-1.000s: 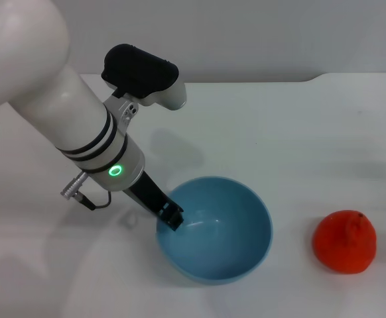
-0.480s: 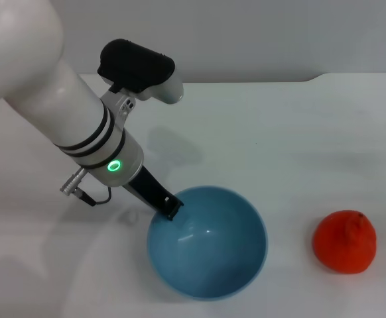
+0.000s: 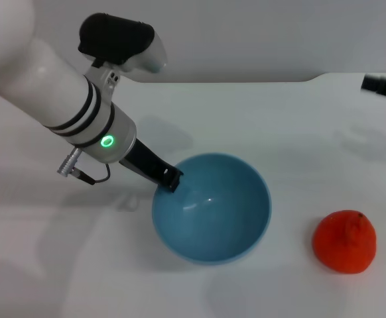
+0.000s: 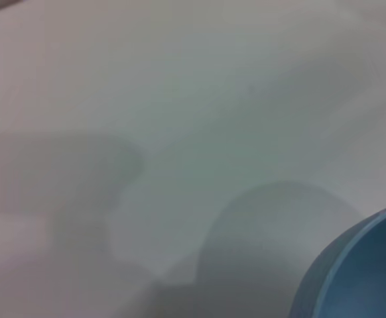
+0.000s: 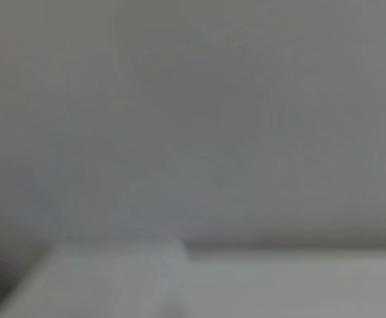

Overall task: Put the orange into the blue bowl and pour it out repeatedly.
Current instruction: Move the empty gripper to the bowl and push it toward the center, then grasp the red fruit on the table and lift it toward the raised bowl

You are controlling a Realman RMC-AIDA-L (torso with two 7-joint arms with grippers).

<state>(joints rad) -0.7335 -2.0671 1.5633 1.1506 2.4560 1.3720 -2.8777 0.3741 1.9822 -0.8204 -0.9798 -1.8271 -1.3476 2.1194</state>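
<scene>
Left gripper (image 3: 170,180) clamps the rim of the glossy, round light-blue bowl (image 3: 213,209), probably slippery there; the lumpy red-orange fruit (image 3: 344,242) sits apart on the white table (image 3: 279,119), best grasped around its middle

My left gripper (image 3: 170,179) is gripping the empty light-blue bowl (image 3: 211,209) at its ten o'clock rim, while the lumpy red-orange orange (image 3: 344,241) is sitting well apart at its four o'clock.
</scene>
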